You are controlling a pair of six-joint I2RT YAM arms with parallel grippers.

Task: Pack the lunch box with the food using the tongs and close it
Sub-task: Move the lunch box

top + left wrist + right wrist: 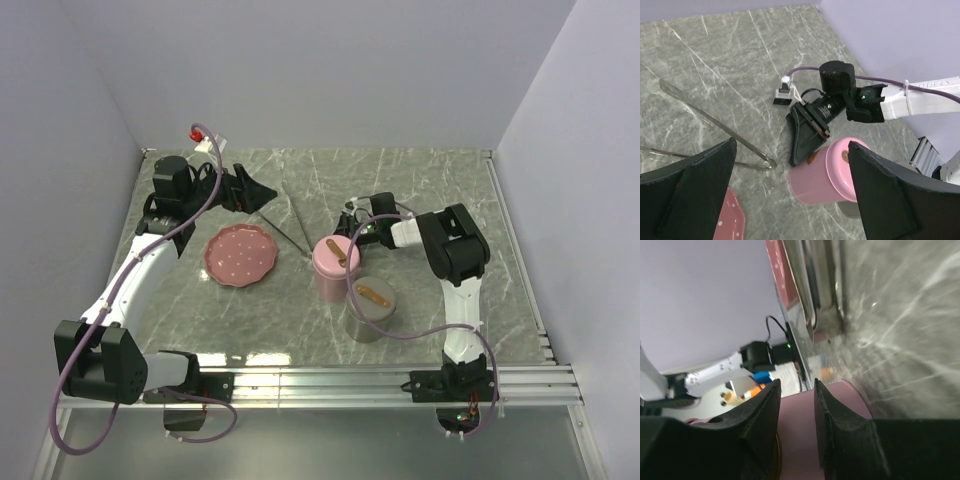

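— Where is the plate [240,254]?
— On the counter [430,190], left of centre. The tongs [285,231] lie at its 2 o'clock, joined end toward the lunch box tub [334,275].
— And that tub?
— At the plate's 3 o'clock, a brown handle [340,250] at its top. A lower tub [368,320] stands just beside it at 5 o'clock, with another handle [372,294] on it.

- Pink plate [732,220], left of the pink cup [820,177]: mostly hidden, cut off by the bottom edge.
- Tongs [715,120], left of the pink cup: 1 arm runs off the left edge.
- Brown handle [341,252] atop the pink cup: mostly hidden.
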